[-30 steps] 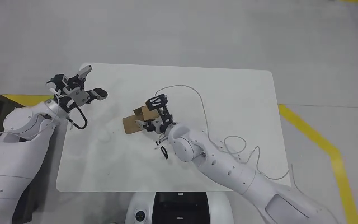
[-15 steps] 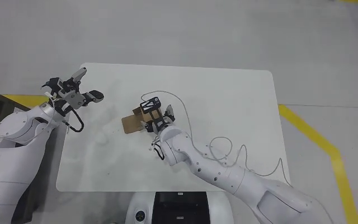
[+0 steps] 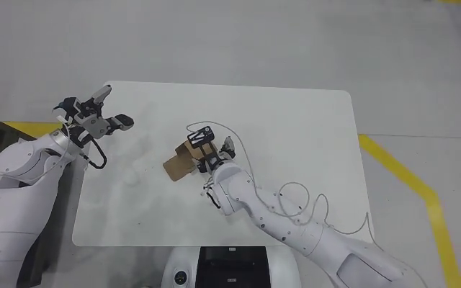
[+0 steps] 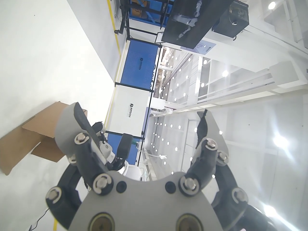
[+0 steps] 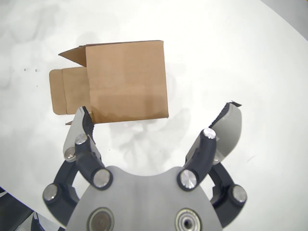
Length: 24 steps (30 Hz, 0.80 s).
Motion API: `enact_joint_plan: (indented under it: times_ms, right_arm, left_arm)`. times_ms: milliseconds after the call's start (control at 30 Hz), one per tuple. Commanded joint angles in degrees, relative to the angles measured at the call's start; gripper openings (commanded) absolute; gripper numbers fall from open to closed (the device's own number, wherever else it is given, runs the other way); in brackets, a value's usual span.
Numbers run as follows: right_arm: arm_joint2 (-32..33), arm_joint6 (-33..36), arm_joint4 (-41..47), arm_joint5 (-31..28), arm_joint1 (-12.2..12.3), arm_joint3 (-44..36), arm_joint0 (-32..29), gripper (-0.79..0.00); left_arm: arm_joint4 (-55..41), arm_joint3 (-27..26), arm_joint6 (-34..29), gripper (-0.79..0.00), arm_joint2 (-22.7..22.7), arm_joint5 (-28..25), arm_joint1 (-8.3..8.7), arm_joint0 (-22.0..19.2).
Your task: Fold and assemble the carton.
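Note:
The brown carton lies on its side near the middle of the white table, one end's flaps spread open. In the right wrist view the carton has a tuck flap and side flaps sticking out from one end. My right gripper hovers over it, open; one fingertip overlaps the flap-end corner, the other stands past the closed end. My left gripper hangs open over the table's far left corner, empty, with the carton farther off.
A thin white cable loops from the right wrist across the table's middle and trails along the right arm. The table's front edge runs well away from the right gripper. Grey floor with a yellow line surrounds the table.
The right gripper shifted over the carton, and the carton slid and turned slightly toward the table's front. The left gripper drew back a little toward the left edge.

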Motion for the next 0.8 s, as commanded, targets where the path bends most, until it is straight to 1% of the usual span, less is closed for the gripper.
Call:
enact_joint_plan:
  times_ms: [0, 233, 367, 433, 533, 600, 767]
  right_arm:
    - [1.5, 1.3, -1.9, -0.4, 0.6, -1.7, -1.1, 0.000]
    - [6.8, 6.7, -10.2, -1.1, 2.8, -6.8, -5.5, 0.000]
    - [9.7, 5.8, -9.6, -3.1, 3.4, -10.6, -8.4, 0.000]
    - [10.5, 3.8, -7.0, -5.0, 3.4, -12.5, -9.8, 0.000]
    - [10.5, 1.8, -4.7, -7.3, 3.1, -12.6, -10.9, 0.000]
    - [9.9, 1.4, -3.7, -8.0, 2.7, -11.1, -10.9, 0.000]
    - [8.3, -0.8, -1.0, -7.3, 1.0, -6.0, -8.7, 0.000]
  left_arm:
    - [0.2, 0.1, -0.3, 0.000, 0.2, 0.2, -0.13, -0.5]
    - [1.5, 0.5, -1.2, 0.000, 1.2, 1.3, -0.59, -2.4]
    - [2.2, 0.7, -1.6, 0.000, 2.0, 1.9, -0.86, -3.5]
    - [2.5, 0.7, -1.7, 0.000, 2.2, 2.1, -1.00, -4.0]
    - [2.9, 0.7, -1.9, 0.000, 2.5, 2.3, -1.18, -4.5]
    - [3.1, 0.6, -2.0, 0.000, 2.7, 2.5, -1.31, -4.8]
    - [3.7, 0.7, -2.2, 0.000, 3.3, 2.9, -1.64, -5.3]
